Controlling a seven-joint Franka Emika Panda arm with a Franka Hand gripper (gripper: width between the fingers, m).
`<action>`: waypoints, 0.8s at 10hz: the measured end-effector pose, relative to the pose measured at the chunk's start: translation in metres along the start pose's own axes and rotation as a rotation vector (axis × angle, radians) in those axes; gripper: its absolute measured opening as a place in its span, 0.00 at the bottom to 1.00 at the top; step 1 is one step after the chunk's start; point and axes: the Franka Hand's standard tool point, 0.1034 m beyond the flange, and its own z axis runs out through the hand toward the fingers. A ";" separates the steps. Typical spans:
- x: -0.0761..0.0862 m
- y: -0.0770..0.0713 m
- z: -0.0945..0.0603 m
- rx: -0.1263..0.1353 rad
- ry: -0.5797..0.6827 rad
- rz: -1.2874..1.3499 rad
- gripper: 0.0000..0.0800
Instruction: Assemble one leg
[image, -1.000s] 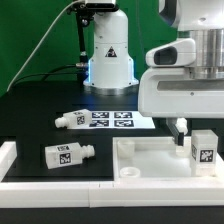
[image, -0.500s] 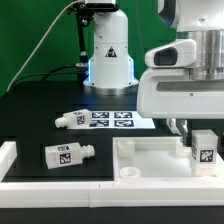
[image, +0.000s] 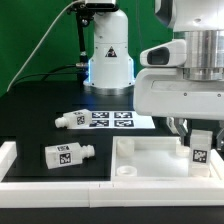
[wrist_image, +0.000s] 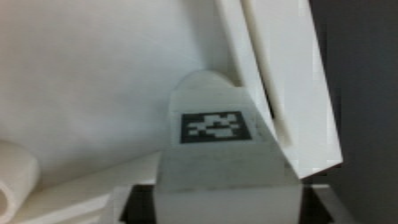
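The gripper (image: 197, 138) is clenching the leg (image: 200, 148) and holding it upright, tag facing the camera, in the right part of the white tray-like panel (image: 140, 156). I judge it is holding it so because the leg must go down into a mounting point of the panel; that point is hidden. The panel's raised rim is standing close to the leg in the wrist view, so side room is small. Two other legs (image: 68, 154) are lying well apart on the left, near the marker board (image: 112, 120).
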 end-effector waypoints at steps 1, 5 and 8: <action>0.005 0.010 0.000 -0.025 -0.003 0.108 0.36; 0.011 0.027 -0.001 -0.071 0.010 0.296 0.37; 0.015 0.036 -0.002 -0.098 0.020 0.347 0.37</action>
